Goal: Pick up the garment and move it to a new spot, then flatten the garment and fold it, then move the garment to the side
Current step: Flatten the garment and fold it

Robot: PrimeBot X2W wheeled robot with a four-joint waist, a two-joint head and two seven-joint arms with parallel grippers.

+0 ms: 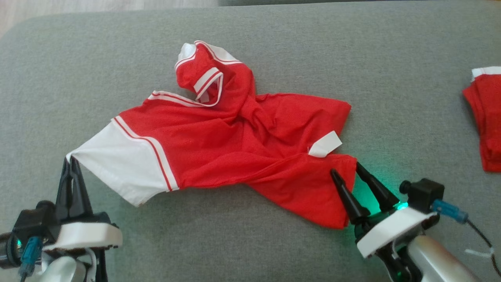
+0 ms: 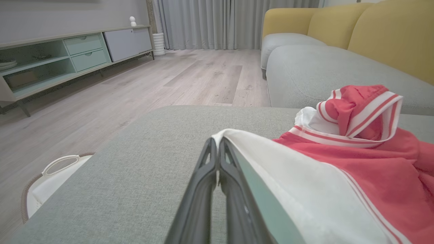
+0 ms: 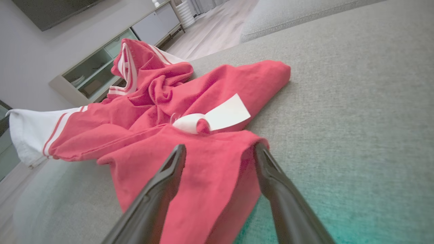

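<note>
The flattening step looks to be in hand: the garment [image 1: 242,145], a red jersey with white trim, lies crumpled and twisted in the middle of the grey cushion [image 1: 391,58], its collar bunched toward the far side. The left hand [image 1: 69,159] is clamped tight on the end of the white sleeve [image 1: 121,164], which rises off the cushion in a taut peak to the fingertips. The right hand [image 1: 346,169] stands spread wide at the near right, its two dark fingers straddling the red hem corner [image 1: 313,196] without pinching it, so it holds nothing. A white tag [image 1: 325,145] lies on the fabric just beyond those fingers. In my judgement the next move calls for the right hand to close on that corner, then for both hands to draw apart and lift a little, so the twist through the middle falls out and the cloth can be laid flat; a pull from one side alone would likely drag the whole piece rather than spread it. The cushion is woven grey upholstery, soft enough that thin cloth may be awkward to pinch off it. A second red garment [image 1: 485,117] sits at the right edge, well apart. The left wrist view shows a pale wooden floor [image 2: 190,78], a low cabinet [image 2: 67,57], grey curtains [image 2: 210,23], yellow backrests [image 2: 373,30] and a white basket [image 2: 51,183] on the floor beside the cushion
</note>
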